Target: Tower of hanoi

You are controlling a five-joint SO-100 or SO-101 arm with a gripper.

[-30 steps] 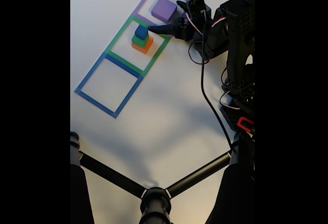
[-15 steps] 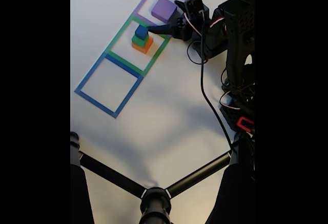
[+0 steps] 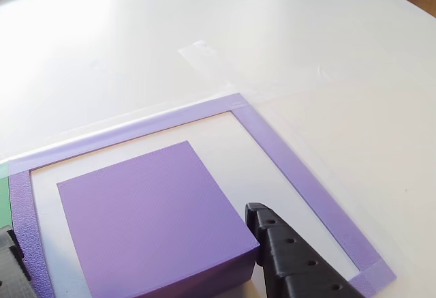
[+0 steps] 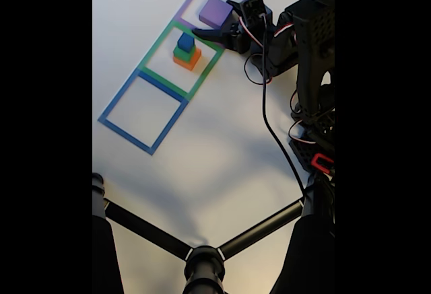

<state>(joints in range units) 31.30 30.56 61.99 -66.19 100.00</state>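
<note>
the end effector (image 4: 210, 30) hangs open and empty, one finger (image 3: 293, 260) just beside the purple slab (image 3: 153, 223). the blue cube (image 4: 186, 41), green cube (image 4: 184, 53) and orange block (image 4: 188, 60) sit stacked near its tip.

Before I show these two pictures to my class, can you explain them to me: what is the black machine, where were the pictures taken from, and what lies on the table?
The machine is a small robot arm with a two-fingered pincer. The fixed view looks down on the white table; the other view looks from beside a pincer finger. Three tape squares lie in a row. The purple slab sits in the purple tape square; orange block, green cube and blue cube are stacked in the green one. The blue tape square holds nothing. The pincer grips nothing.
</note>
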